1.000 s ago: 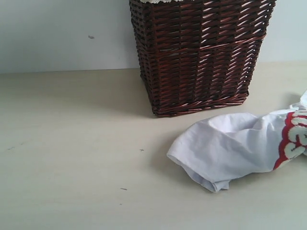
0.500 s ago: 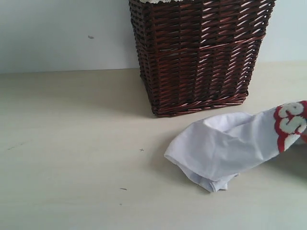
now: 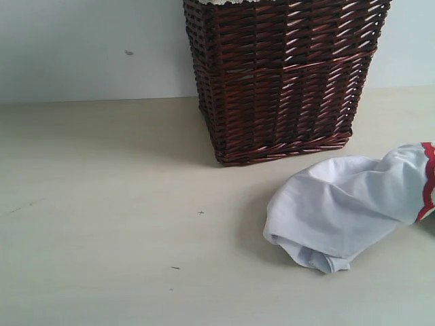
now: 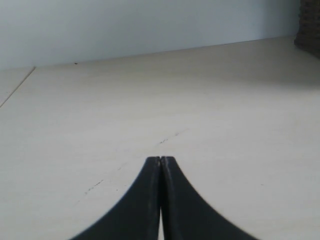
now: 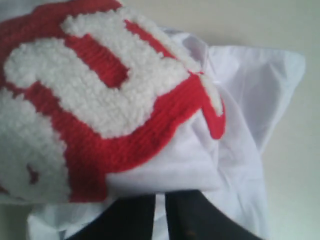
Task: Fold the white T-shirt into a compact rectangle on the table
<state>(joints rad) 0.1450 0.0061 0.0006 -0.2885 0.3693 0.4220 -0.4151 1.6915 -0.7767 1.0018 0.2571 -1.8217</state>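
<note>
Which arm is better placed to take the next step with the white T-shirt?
Probably right: the right fingers pinch a fold of the thin white cotton T-shirt, while the left fingers hang shut over the flat pale beige table.

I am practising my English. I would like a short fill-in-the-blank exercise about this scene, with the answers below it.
1. The T-shirt on the table is ____ in colour.
2. Its fuzzy letters are outlined in ____.
3. The woven basket behind it is dark ____.
4. The shut left claw holds ____.
Answers: white; red; brown; nothing.
</note>
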